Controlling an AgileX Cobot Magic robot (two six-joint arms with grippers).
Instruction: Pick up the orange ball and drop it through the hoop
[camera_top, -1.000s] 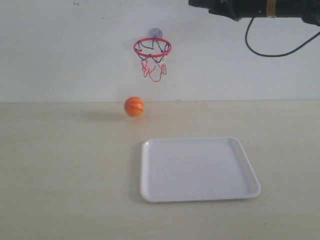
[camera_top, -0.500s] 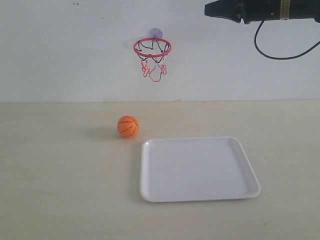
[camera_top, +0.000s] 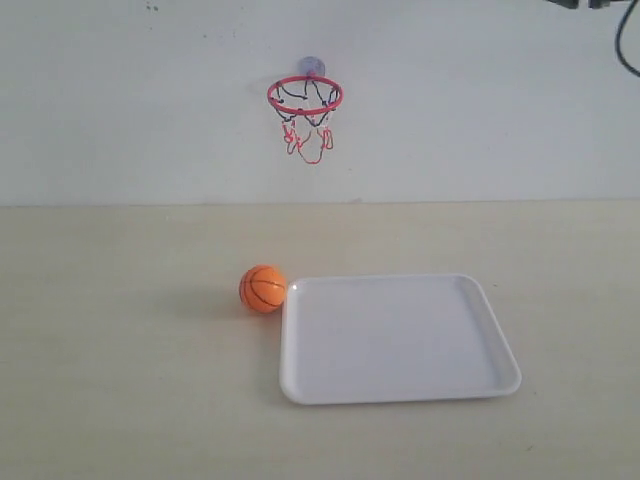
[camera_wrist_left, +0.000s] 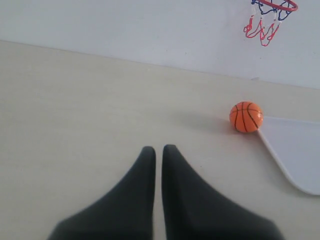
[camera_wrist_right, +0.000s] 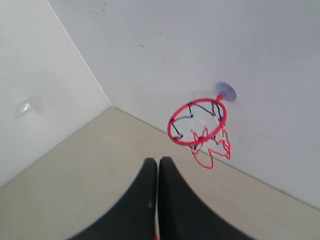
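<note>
Orange ball (camera_top: 263, 289) with black seams rests on the pale desk (camera_top: 120, 380), outside a white tray (camera_top: 400, 398). It sits against the tray's far left corner (rim and ball appear to touch in the exterior view).

The hoop (camera_top: 305, 95) hangs on the white wall (camera_top: 120, 100) behind the desk. Its thin red ring is level, with a black-and-red net dangling beneath. A clear bluish suction cup (camera_wrist_right: 226, 91) fixes it to the wall. The ball lies well below the hoop and slightly left of it in the exterior view.

The left pincer (camera_wrist_left: 158, 150) hovers low over the desk, well apart from the ball. Its two dark fingers are pressed together, holding nothing.

The right pincer (camera_wrist_right: 158, 162) is up high well to the right of the hoop, where its camera looks down into the ring. It is clenched and empty too.
</note>
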